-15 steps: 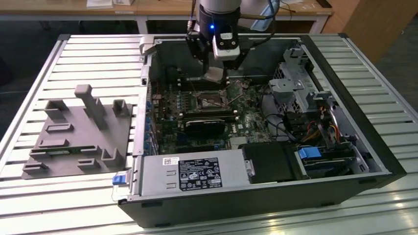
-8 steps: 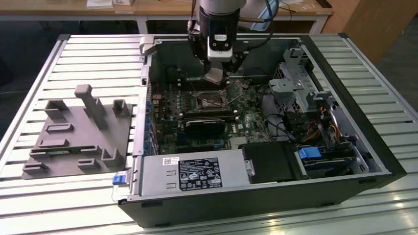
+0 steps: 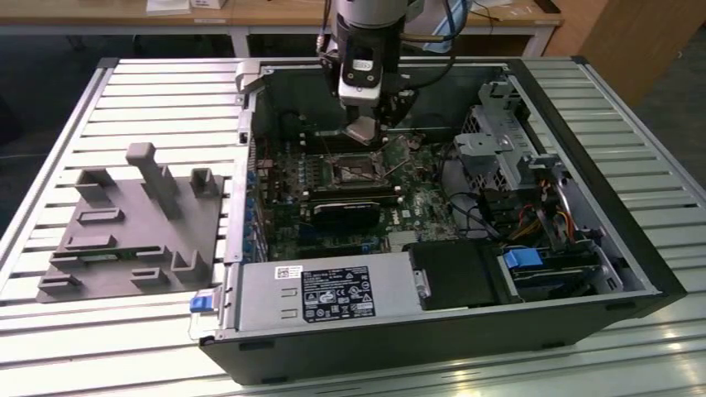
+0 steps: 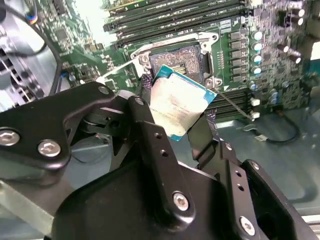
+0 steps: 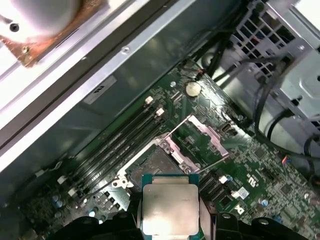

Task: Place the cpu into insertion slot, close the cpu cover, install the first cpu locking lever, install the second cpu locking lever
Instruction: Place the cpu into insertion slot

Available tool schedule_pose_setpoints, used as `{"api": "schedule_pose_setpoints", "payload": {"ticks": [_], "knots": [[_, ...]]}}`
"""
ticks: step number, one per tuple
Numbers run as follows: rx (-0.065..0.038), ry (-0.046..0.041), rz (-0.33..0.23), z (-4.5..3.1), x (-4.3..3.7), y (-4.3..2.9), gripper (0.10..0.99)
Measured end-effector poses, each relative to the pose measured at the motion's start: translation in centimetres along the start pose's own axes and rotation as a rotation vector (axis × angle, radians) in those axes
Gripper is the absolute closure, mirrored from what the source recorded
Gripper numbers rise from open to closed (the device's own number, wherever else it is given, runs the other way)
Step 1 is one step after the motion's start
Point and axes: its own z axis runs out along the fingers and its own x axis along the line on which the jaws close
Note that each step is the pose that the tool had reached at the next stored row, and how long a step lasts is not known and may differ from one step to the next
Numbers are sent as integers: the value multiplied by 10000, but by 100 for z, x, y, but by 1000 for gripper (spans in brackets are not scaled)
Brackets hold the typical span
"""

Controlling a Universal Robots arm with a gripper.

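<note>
My gripper (image 3: pixel 362 134) hangs inside the open computer case, a little above the motherboard, and is shut on the cpu (image 4: pixel 180 106). The chip is a flat silver-grey square with a green edge, clamped by two black fingers (image 4: pixel 146 117) on opposite sides. In the first wrist view the cpu (image 5: pixel 170 207) hovers just short of the insertion slot (image 5: pixel 150 164), whose dark centre lies bare. The same insertion slot (image 4: pixel 176 59) sits beyond the chip in the second wrist view. The cpu cover (image 5: pixel 199 134) is swung open beside the socket. A thin lever wire (image 5: pixel 216 162) juts out nearby.
Long memory slots (image 5: pixel 115 145) flank the socket. A black block (image 3: pixel 350 213) sits nearer the camera than the socket, then the power supply (image 3: pixel 331 298). A drive cage (image 3: pixel 502 153) and cables (image 3: pixel 491 223) crowd the exterior view's right. A grey fixture (image 3: pixel 132 223) stands outside the case at its left.
</note>
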Motion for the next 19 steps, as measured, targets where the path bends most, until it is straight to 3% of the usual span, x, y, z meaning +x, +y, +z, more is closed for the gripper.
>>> {"api": "schedule_pose_setpoints", "payload": {"ticks": [19], "knots": [[6, -302, 3447, 62, 0, -5, 545]]}}
